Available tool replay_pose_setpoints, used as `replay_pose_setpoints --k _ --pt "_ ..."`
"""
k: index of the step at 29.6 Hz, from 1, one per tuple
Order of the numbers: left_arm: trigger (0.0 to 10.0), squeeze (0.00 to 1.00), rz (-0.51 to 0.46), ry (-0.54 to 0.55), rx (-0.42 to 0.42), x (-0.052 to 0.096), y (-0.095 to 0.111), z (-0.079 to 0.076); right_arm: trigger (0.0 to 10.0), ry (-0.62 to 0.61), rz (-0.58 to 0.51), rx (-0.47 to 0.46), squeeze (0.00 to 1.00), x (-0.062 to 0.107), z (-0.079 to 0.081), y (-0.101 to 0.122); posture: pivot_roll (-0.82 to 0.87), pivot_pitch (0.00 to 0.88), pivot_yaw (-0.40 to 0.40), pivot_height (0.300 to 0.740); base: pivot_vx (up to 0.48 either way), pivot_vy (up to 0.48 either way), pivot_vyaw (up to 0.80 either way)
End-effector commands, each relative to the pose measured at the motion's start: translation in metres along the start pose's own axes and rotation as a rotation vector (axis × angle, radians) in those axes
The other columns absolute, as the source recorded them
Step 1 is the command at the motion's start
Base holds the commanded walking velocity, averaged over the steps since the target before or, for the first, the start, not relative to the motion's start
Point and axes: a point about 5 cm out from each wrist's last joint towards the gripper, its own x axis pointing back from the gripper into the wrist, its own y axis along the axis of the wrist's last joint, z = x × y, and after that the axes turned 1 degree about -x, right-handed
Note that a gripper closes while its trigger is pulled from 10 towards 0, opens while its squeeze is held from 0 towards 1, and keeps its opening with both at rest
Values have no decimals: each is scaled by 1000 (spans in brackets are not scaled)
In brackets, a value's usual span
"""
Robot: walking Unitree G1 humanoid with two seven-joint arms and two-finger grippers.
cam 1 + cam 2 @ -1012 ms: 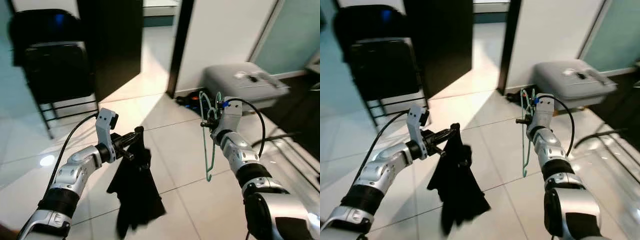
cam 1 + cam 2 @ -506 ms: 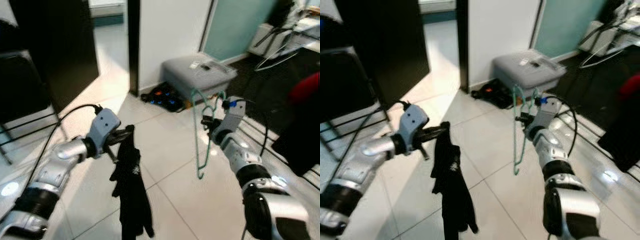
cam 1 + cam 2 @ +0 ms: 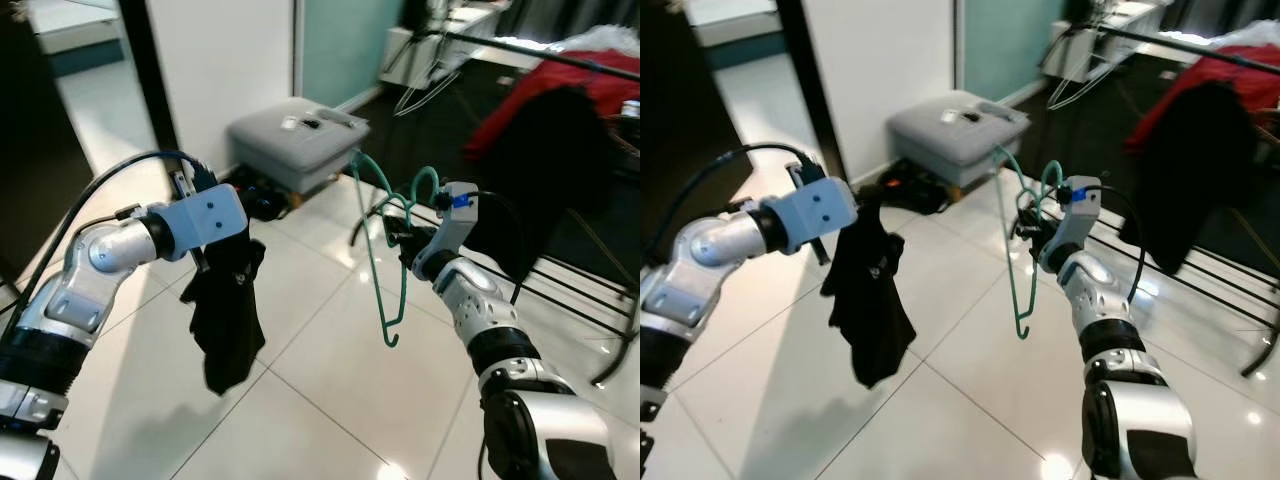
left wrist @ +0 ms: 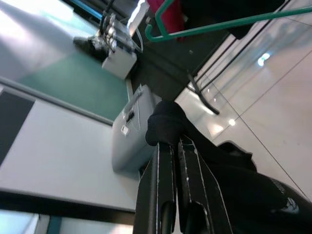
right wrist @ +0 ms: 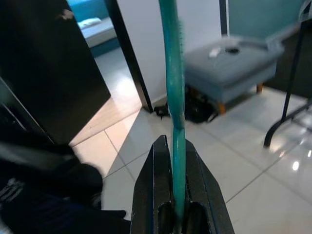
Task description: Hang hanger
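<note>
A white tiled floor fills the lower half of the left eye view, bare between the two arms and down to the bottom edge. At the upper right a dark clothes rack runs its top bar across the corner, with a red garment and a black garment draped on it and its foot rails reaching along the floor at the right edge. A grey ottoman stands at upper centre against the white wall, beside a teal panel. In the left-centre, the left gripper is clamped on a black cloth, which hangs limp below the fingers, its lower hem clear of the floor. Right of centre, the right gripper pinches the green wire hanger between closed fingers; the hanger dangles in the open gap between the cloth and the rack, its hook end curling up, touching neither.
</note>
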Motion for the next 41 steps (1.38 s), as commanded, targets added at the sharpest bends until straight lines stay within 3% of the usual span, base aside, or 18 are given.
replay_pose_setpoints --k 1,3,7,9,10,14,18,22,29,37,41 --pt "10000 0 16 30 -34 5 -2 11 10000 84 -7 37 0 0 7 3 17 30 -15 740 0 0 0" --pt "10000 0 19 49 -67 9 -1 21 10000 236 -44 81 0 6 13 21 7 32 -15 740 0 0 0" --pt "10000 0 19 72 -69 12 0 31 10000 346 -49 157 0 14 12 38 -3 32 -18 740 0 0 0" --pt "10000 0 -27 123 -41 18 7 48 10000 485 -8 229 0 30 10 54 -5 34 -20 740 0 0 0" --pt "10000 0 -27 123 -41 18 7 48 10000 485 -8 229 0 30 10 54 -5 34 -20 740 0 0 0" --pt "10000 0 -53 157 -74 26 12 60 10000 635 82 272 0 52 7 67 -5 34 -20 740 0 0 0" --pt "10000 0 -77 132 -112 27 20 64 10000 759 281 337 0 81 -6 77 -10 39 -30 740 0 0 0" --pt "10000 0 -91 113 -115 26 24 62 10000 763 313 362 0 83 -7 78 -11 40 -33 740 0 0 0" --pt "10000 0 -64 -85 -42 19 27 37 10000 892 281 354 0 76 29 81 -11 42 -35 740 0 0 0" --pt "10000 0 7 -91 -31 22 20 36 10000 999 265 315 0 77 50 83 -11 43 -39 740 0 0 0" --pt "10000 0 11 -85 -29 21 20 36 10000 972 265 365 0 71 55 81 -11 43 -39 740 0 0 0"
